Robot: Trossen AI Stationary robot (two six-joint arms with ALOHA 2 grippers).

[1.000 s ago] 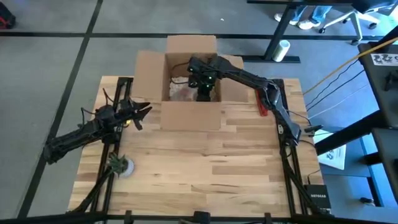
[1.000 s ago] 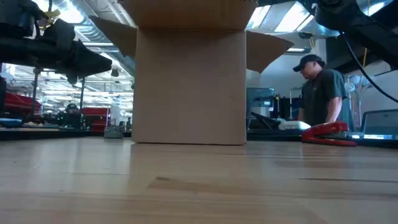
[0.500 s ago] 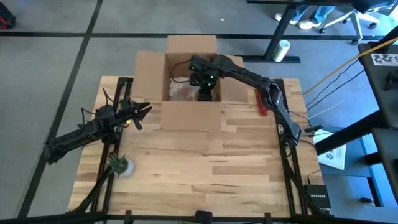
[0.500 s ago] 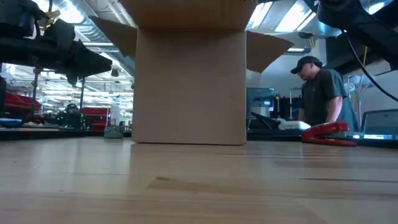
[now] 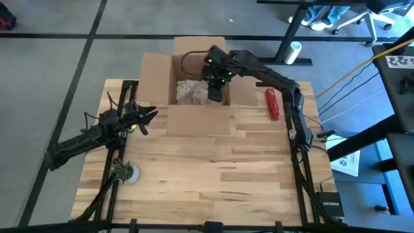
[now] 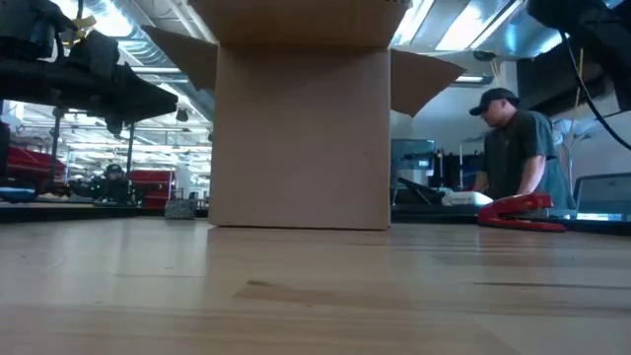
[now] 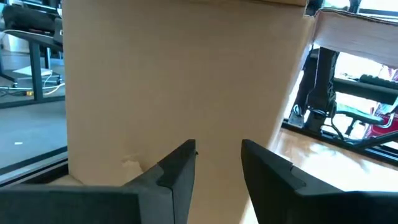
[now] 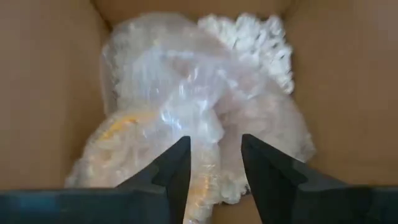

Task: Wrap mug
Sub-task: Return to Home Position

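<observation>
Right wrist view: crinkly bubble-wrap bundles (image 8: 199, 112) in cardboard box (image 8: 37, 93).

Open-plan robotics lab on an office floor.

A wooden counter (image 5: 213, 175) fitted with two dark robot arms (image 5: 84, 139) stands on a smooth grey floor, with a network switch (image 5: 330, 207) and a yellow cable (image 5: 388, 52) at its side. A desk leg (image 5: 294, 26) and a wheeled chair base (image 5: 362, 19) show beyond it. At counter height, the room opens into a long hall with strip lights (image 6: 444, 30) and bare ducting (image 6: 513, 44) overhead, where a person (image 6: 518, 148) in a cap stands at a workstation.
</observation>
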